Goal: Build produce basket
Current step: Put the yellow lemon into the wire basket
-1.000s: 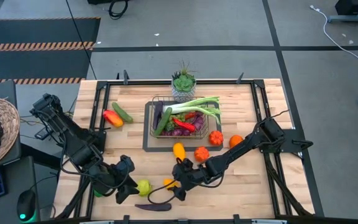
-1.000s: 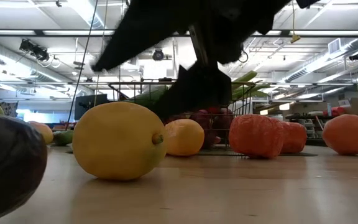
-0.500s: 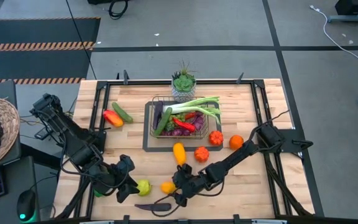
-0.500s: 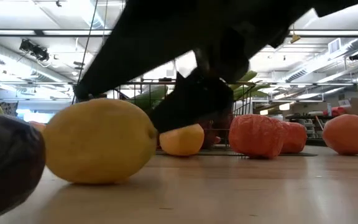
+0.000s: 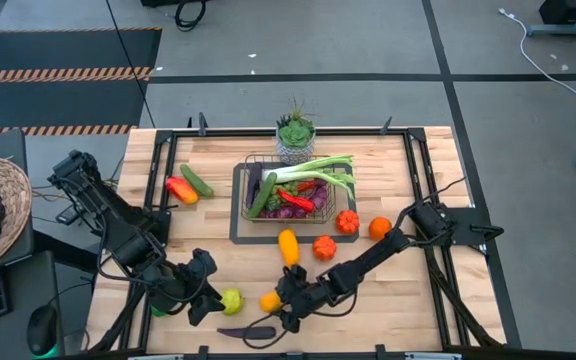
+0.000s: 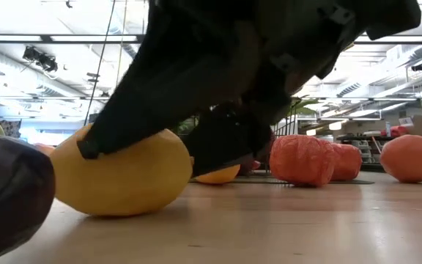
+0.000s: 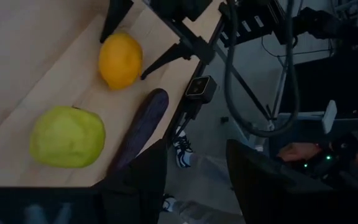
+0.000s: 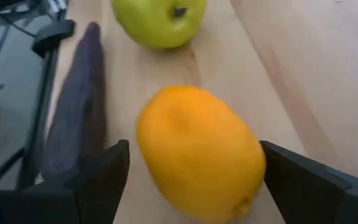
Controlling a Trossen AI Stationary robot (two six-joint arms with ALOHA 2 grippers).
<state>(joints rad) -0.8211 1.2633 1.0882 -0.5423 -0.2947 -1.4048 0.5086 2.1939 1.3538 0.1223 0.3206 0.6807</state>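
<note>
A pale wooden table (image 5: 418, 300) stands on a grey floor, with a dark wire basket (image 5: 251, 205) near its far middle, already holding a leek (image 5: 313, 166), a red chili (image 5: 298, 201) and purple pieces. Near the table's front edge lies a yellow lemon (image 5: 270, 301), and the right gripper (image 5: 280, 305) is lowered around it: in the right wrist view its two dark fingers (image 8: 101, 177) stand spread wide, one on each side of the lemon (image 8: 199, 152), which sits between them; no contact with either finger can be made out. Just left of the lemon rests a green apple (image 5: 231, 298), and at the very front edge a dark purple eggplant (image 5: 246, 332). The left gripper (image 5: 203, 305) hangs at the front left beside the apple, jaws parted and holding nothing. Loose between basket and lemon are a yellow pepper (image 5: 288, 243), two orange pieces (image 5: 324, 247) and an orange (image 5: 380, 227); a cucumber (image 5: 196, 180) lies far left.
</note>
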